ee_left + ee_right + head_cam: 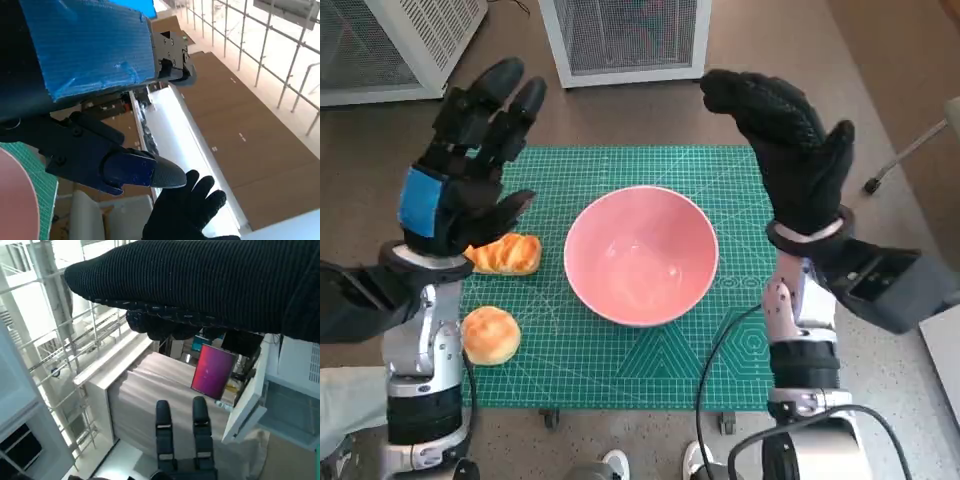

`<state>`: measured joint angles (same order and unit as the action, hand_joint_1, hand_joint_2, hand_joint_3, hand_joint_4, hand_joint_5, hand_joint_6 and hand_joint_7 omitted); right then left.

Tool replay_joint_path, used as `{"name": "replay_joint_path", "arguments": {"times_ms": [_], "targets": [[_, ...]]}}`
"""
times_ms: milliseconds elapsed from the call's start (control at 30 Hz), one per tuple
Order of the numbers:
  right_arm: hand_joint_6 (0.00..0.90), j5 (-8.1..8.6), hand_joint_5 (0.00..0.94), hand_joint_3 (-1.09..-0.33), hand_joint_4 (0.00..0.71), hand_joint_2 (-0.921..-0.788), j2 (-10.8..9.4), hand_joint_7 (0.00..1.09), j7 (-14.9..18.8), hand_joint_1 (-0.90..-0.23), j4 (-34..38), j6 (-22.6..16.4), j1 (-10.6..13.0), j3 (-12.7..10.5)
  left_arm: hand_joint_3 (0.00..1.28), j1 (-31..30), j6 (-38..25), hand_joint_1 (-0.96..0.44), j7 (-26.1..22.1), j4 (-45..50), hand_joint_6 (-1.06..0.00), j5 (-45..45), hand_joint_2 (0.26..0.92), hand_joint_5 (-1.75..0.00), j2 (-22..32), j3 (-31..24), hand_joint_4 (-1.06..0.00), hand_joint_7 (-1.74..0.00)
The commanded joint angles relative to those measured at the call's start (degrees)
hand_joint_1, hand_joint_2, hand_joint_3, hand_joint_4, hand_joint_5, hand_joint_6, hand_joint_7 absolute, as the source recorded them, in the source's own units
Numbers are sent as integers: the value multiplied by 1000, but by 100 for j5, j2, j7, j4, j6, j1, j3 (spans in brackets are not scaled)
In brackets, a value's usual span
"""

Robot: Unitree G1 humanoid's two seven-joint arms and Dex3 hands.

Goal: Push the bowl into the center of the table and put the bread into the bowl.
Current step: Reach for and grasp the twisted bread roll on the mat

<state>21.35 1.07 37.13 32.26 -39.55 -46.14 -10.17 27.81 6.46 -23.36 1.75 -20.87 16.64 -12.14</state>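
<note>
Raised above the table, the blue-taped black left hand [460,165] and the knit-gloved right hand [790,150] both hold nothing, fingers spread. Between them the smooth, glossy pink round bowl [641,254] already sits near the middle of the green gridded cutting mat [720,340]. It looks empty: 2 golden, crusty bread rolls [491,334] still lie beside its left rim, so loading remains.

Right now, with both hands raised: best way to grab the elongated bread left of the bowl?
Take the elongated bread across its narrow middle, from above. It lies flat and crosswise on the green mat, apart from the pink bowl, almost under the left hand, so that hand probably suits.
</note>
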Motion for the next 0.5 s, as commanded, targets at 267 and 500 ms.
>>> {"name": "replay_joint_path", "arguments": {"times_ms": [267,500], "targets": [[336,-73,4,-620,214,-921,55,23,-141,-658,-263,41,379,154,208,212,76,-582,-131,-159,-202,-28,921,-6,15,37,-245,-384],[334,-51,5,-621,217,-921,93,23,-160,-651,-463,64,500,210,182,118,109,-576,-148,-74,-203,118,921,-11,180,-27,-259,-380]]}}
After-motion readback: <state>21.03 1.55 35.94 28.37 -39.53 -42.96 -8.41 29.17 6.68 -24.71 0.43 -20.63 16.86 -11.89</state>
